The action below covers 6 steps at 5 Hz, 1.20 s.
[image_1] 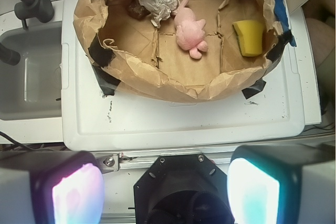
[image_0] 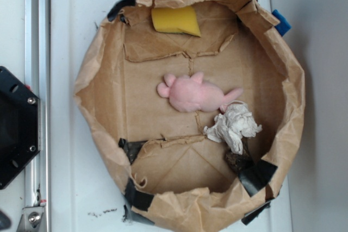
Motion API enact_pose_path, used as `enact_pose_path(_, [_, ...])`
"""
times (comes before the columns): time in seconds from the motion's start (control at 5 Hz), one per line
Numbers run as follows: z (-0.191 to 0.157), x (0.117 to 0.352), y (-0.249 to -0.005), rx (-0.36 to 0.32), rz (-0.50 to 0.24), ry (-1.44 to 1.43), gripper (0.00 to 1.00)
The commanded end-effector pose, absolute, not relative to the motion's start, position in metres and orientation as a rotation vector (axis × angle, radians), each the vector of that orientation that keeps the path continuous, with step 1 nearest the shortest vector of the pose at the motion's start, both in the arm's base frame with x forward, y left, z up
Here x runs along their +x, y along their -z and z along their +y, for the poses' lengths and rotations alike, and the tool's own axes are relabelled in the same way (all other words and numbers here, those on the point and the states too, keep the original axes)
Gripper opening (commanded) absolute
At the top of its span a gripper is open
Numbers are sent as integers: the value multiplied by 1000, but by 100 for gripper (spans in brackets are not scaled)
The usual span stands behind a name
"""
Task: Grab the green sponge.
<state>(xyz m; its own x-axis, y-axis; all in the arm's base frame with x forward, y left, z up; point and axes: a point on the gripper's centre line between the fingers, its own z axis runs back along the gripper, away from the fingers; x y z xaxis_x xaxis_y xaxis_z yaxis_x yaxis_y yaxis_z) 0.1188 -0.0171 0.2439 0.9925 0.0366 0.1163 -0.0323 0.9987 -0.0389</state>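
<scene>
The green sponge [image_0: 175, 21] is a mustard-yellow foam block lying against the far inner wall of the brown paper bin [image_0: 92, 129]. In the wrist view the sponge [image_1: 249, 38] sits at the right end of the bin [image_1: 173, 85]. My gripper [image_1: 165, 190] is open, its two glowing pads [image_1: 76, 192] spread wide with nothing between them. It hovers high above the black robot base [image_1: 181, 192], well back from the bin. The exterior view does not show the gripper.
A pink plush toy [image_0: 193, 93] lies in the bin's middle, with crumpled white paper [image_0: 234, 126] beside it. The bin stands on a white lid [image_0: 70, 52]. A metal rail [image_0: 35, 36] and the black base [image_0: 13, 126] are at the left. A sink [image_1: 31, 77] adjoins.
</scene>
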Motion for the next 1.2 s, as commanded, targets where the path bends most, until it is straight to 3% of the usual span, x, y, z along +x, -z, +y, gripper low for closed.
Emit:
enact_pose_path(0.0, [-17, 119, -244, -37, -117, -35, 100])
enact_pose_path(0.6, [16, 268, -220, -59, -91, -126, 100])
enact_pose_path(0.8, [40, 318, -203, -115, -109, -114, 100])
enact_pose_path(1.0, [62, 339, -186, -90, -107, -143, 100])
